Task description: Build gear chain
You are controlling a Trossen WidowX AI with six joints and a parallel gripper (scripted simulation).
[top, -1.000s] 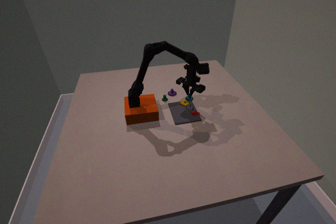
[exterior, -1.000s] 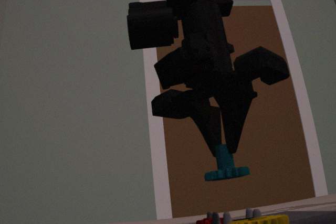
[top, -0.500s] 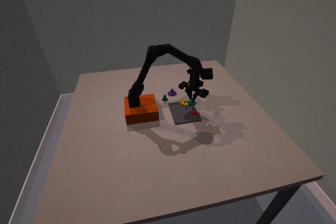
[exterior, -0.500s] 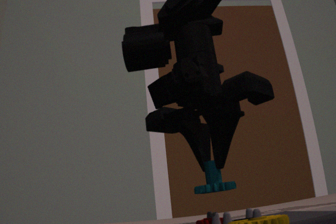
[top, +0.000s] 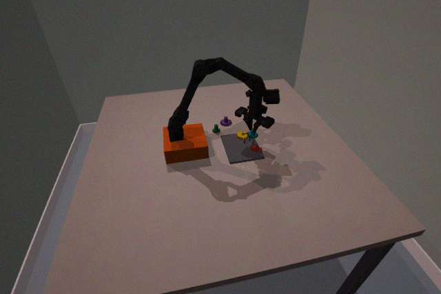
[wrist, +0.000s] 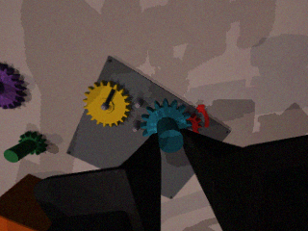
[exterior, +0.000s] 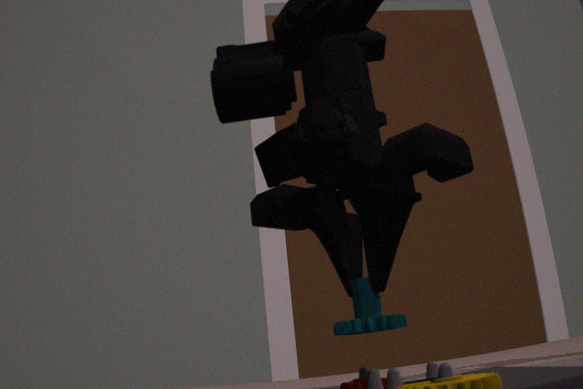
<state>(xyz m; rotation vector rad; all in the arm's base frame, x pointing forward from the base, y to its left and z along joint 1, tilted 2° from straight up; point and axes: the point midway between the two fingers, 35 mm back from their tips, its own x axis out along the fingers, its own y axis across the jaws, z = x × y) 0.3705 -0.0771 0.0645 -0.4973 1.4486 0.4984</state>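
Teal gear (top: 252, 135) (exterior: 369, 324) (wrist: 166, 117), toothed, with tall round stem.

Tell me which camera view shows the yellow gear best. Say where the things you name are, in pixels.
The wrist view: the yellow gear (top: 242, 135) (exterior: 454, 382) (wrist: 98, 112) shows whole, with teeth and stripe. The top view shows it small; the exterior view cuts it at the bottom edge.
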